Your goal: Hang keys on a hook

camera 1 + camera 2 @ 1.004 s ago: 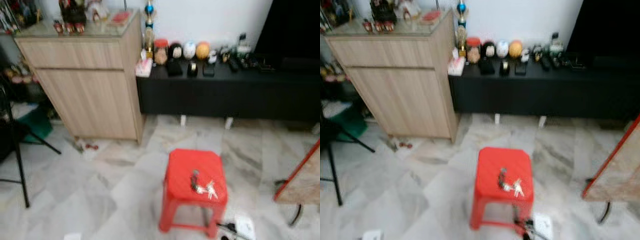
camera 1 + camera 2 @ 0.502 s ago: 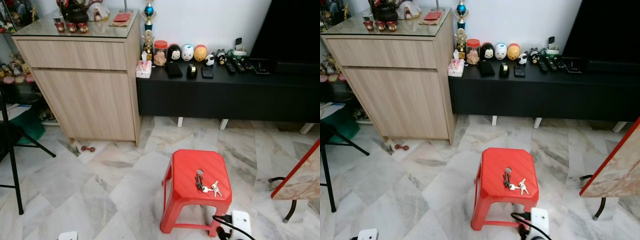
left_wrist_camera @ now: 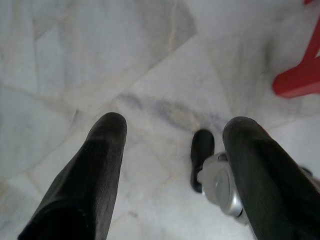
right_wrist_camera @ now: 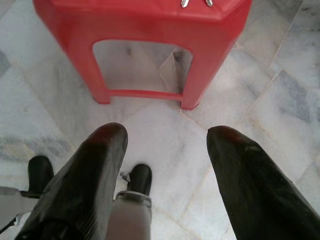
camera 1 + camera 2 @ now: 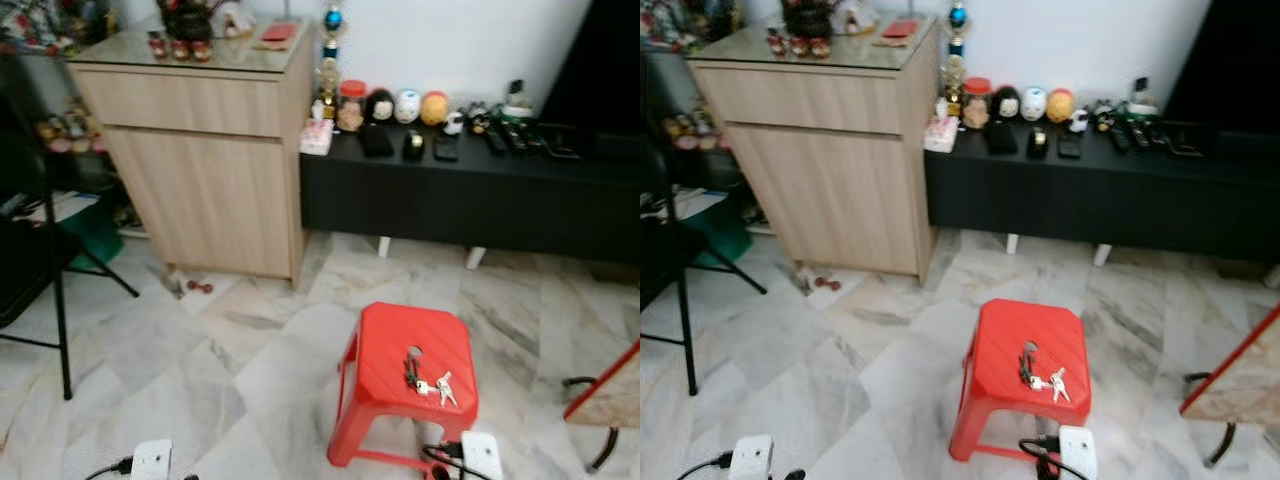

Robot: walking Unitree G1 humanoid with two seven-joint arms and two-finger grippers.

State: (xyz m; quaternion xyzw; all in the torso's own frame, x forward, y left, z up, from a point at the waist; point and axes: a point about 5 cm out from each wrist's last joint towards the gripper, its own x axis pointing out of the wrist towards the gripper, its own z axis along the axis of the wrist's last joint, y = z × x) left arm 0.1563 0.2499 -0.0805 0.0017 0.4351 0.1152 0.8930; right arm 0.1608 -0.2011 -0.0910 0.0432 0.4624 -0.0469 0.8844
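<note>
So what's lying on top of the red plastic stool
A bunch of keys lies on the seat of the red plastic stool, beside the round hole in its middle. Marble floor shows around the stool; whatever lies directly beneath the seat is hidden in the eye views.

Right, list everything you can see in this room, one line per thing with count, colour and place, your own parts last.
keys: one bunch, silver and dark, on top of the stool
stool: one, red plastic, on the floor in front of the robot
cabinet: one, light wood, against the wall on the left, small ornaments on its glass top
low bench: one, black, along the wall right of the cabinet, lined with round figurines, a jar and remotes
trophy: one, gold with a blue ball, at the bench's left end
floor: grey-white marble tiles
wrist cameras: two, white, above the floor at the near edge
left gripper: black fingers open, above the floor
right gripper: black fingers open, above the floor, near the stool
</note>
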